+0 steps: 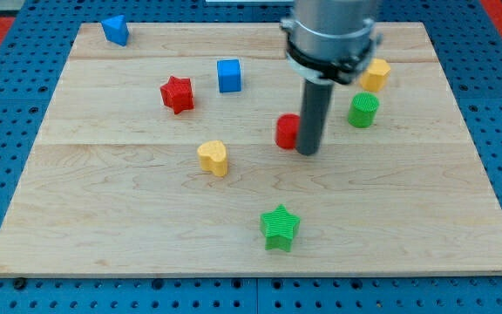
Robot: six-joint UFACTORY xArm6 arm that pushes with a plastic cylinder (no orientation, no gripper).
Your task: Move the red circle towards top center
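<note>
The red circle (pixel 286 131) sits a little right of the board's middle, partly hidden by my rod. My tip (pixel 308 152) is moving across the board right against the red circle's right side, slightly below it. The top centre of the board lies above them, to the right of the blue cube (pixel 228 75).
A red star (pixel 177 93) lies left of the blue cube. A blue triangle (pixel 116 30) is at the top left. A yellow heart (pixel 213 158) and a green star (pixel 279 227) lie lower down. A yellow hexagon (pixel 375 74) and a green cylinder (pixel 363 111) stand at the right of my rod.
</note>
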